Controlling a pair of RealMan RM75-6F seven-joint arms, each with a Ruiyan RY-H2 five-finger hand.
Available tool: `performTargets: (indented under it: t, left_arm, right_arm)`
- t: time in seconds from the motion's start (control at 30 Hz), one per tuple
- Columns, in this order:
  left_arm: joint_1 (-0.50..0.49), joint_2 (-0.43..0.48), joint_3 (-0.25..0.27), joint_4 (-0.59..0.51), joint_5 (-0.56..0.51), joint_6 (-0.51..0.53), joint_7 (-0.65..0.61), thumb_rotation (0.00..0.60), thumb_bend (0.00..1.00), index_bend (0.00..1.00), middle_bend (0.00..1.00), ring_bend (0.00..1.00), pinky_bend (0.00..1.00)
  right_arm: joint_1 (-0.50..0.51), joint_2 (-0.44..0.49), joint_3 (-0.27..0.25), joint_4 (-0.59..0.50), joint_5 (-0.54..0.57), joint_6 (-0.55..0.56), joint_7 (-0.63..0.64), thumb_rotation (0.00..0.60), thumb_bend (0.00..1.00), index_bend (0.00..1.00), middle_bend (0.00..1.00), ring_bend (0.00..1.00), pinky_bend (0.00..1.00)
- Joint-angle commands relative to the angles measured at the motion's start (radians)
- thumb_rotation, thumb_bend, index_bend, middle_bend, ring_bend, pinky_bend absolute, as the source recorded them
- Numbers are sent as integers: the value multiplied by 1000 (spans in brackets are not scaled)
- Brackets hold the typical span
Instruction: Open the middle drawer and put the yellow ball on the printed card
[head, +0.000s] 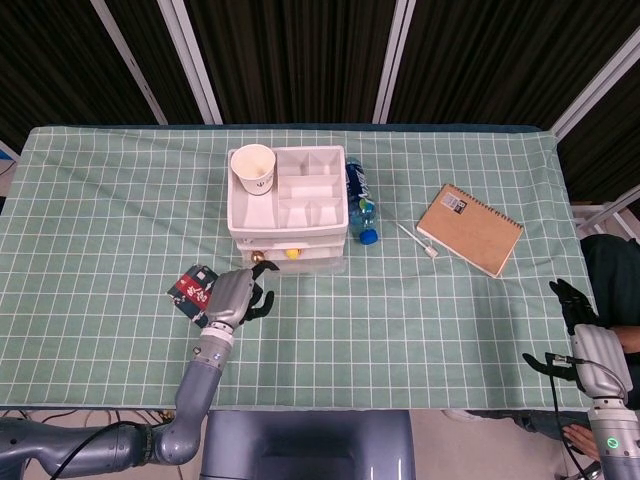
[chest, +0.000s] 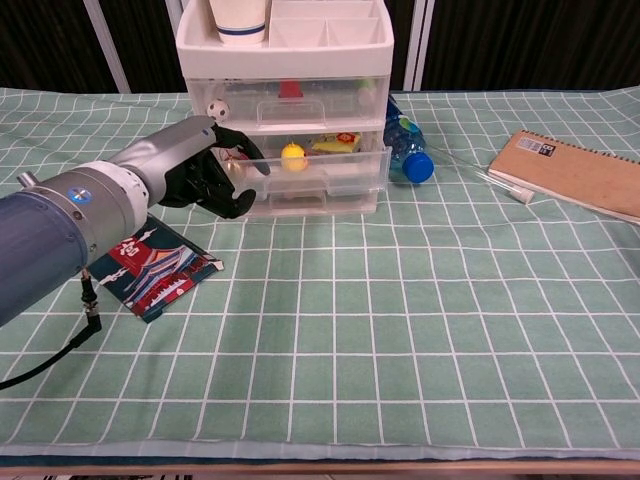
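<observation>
- Left hand (chest: 195, 172), fingers loosely curled, is hooked on the middle drawer (chest: 320, 160)'s 9 o'clock corner.
- Yellow ball (chest: 292, 155) lies inside the drawer.
- Right hand (head: 578, 322) hangs off-table, fingers apart, empty.

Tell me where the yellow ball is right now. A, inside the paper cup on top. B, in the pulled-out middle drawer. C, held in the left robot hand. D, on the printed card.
B: the yellow ball sits inside the middle drawer, which is pulled forward from the drawer unit, while the printed card on the table carries nothing and the left robot hand is hooked on the drawer.
</observation>
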Motion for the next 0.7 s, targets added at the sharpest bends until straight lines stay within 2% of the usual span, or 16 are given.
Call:
performTargets:
  t: [0.03, 0.7]
  left_arm:
    - [8, 19, 13, -30, -1, 9, 1, 600, 470, 410, 1000, 1000, 1000]
    - [51, 124, 92, -189, -2, 33, 4, 600, 470, 433, 1000, 1000, 1000]
  right_arm:
    - [0, 0, 0, 0, 0, 0, 0, 600, 42, 0, 0, 0, 221]
    - [-2, -1, 1, -3, 1, 3, -1, 600, 42, 0, 0, 0, 221]
